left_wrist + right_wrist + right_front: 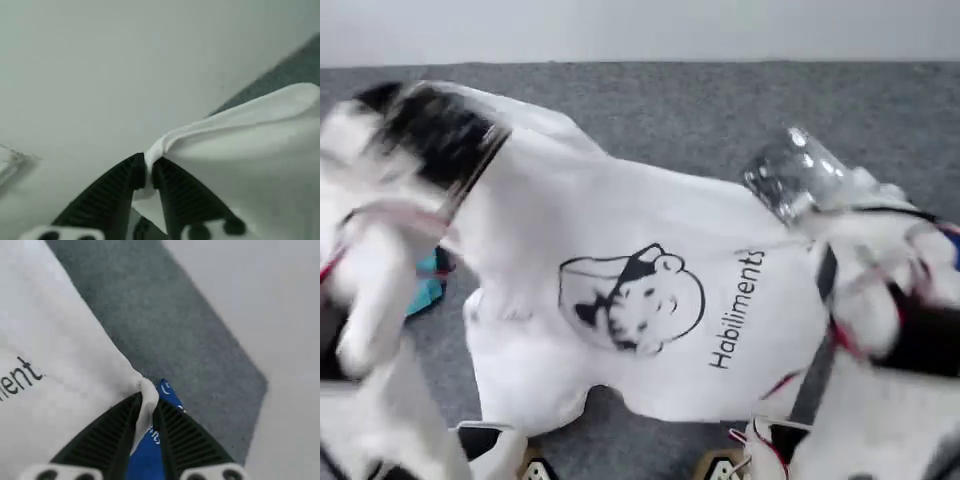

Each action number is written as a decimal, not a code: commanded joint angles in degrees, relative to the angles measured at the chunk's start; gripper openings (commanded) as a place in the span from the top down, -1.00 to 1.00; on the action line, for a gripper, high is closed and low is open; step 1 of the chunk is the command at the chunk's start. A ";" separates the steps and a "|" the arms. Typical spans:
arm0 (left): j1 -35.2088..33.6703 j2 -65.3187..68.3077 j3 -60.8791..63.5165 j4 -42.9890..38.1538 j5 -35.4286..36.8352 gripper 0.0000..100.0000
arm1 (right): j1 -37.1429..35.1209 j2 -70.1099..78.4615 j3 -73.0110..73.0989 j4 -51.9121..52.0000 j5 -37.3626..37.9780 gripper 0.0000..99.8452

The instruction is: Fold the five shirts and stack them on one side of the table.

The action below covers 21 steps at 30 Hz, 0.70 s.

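Left fingers (110, 192), right fingers (110, 432) each clamp shirt (620, 220) edge, cloth stretched between. I judge spreading; next: lay flat.

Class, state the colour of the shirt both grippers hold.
White shirt, black print; clearest in the high view.

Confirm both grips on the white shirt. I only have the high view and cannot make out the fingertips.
Observer: In the left wrist view, the left gripper is shut on a bunched fold of the white shirt.
Operator: Report the right one.
Observer: In the right wrist view, the right gripper is shut on the shirt's edge.
Operator: Check what is behind that grip.
Observer: A blue cloth with white print shows between the jaws, behind the white fabric. I cannot tell whether it is gripped as well.
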 commanded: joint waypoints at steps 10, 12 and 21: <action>0.26 7.65 27.82 -36.57 -0.62 0.97 | -1.27 0.22 27.96 -41.71 0.18 0.98; 0.09 9.93 28.00 -39.47 -0.62 0.97 | -1.36 0.22 30.07 -46.64 0.18 0.98; 0.09 15.91 27.82 -54.42 -0.53 0.97 | -1.10 3.12 33.41 -62.64 0.44 0.98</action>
